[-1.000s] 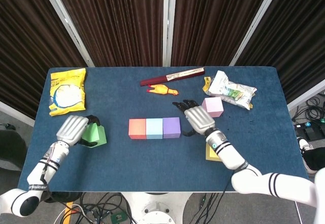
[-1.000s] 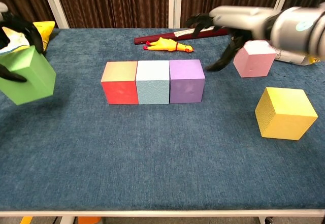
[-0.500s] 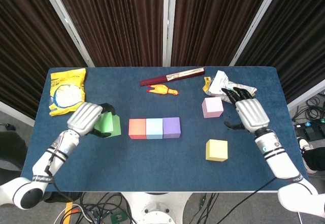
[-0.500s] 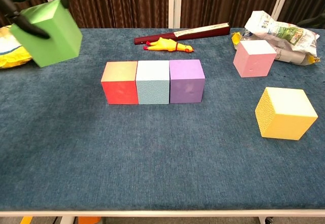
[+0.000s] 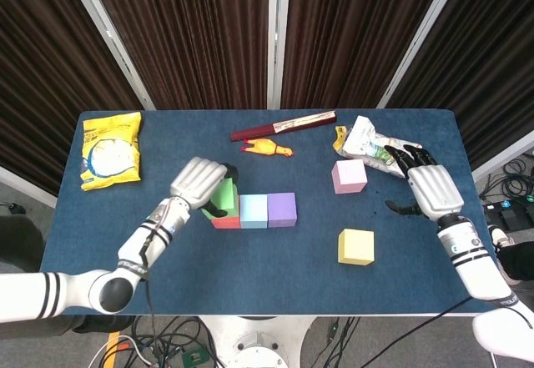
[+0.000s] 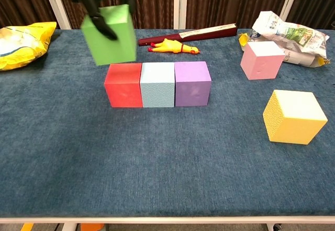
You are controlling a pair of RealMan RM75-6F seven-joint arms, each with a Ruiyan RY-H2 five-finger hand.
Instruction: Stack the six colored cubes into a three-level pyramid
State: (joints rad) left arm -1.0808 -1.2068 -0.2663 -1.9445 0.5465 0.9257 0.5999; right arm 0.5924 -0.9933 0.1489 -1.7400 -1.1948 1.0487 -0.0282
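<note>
Green cube [image 6: 110, 34], red cube [image 6: 123, 84]

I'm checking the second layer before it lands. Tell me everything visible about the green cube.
The green cube is plain, matte and bright green, with no markings showing. The left hand grips it from above, dark fingers on its top and side. It hangs slightly tilted, clear of the table, just above the red cube at the row's left end.

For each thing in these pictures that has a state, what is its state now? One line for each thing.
green cube: held in the air by the left hand, above the red cube, not set down
red cube, light blue cube, purple cube: touching in one row on the table
pink cube: alone on the table
yellow cube: alone on the table
right hand: holds nothing, fingers apart
</note>
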